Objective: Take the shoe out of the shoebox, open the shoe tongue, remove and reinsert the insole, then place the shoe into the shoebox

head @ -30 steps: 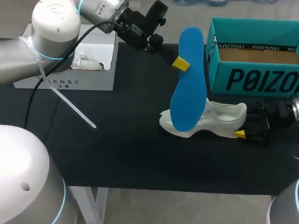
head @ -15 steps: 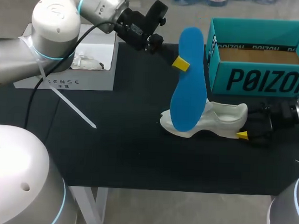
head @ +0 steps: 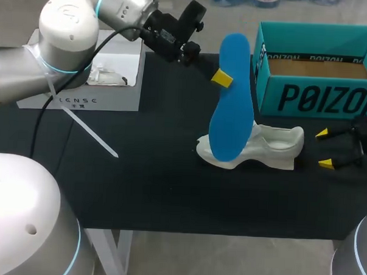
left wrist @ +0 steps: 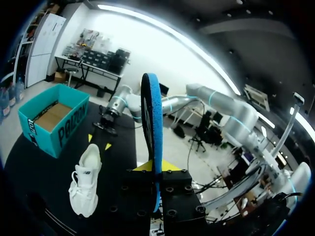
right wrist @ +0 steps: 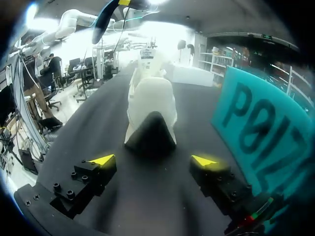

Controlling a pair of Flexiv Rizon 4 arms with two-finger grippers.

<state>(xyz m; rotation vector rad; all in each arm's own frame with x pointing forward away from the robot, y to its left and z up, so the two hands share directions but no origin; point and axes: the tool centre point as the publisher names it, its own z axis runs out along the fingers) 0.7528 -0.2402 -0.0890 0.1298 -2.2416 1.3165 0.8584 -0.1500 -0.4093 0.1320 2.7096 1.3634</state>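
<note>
Backing off the heel, right gripper [head: 324, 148] now stands open, apart from the shoe [head: 265, 147] lying before the box [head: 313, 97]. Left gripper [head: 222, 78] pinches the insole [head: 233, 97] upright above it, likely for reinsertion. Left wrist: shoe below, box beyond. Right wrist: heel ahead of spread fingers [right wrist: 103, 160], box wall crowding one side.

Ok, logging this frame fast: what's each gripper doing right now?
Left gripper: shut on the blue insole.
Right gripper: open, holding nothing, the white sneaker lies just ahead of it, untouched.
</note>
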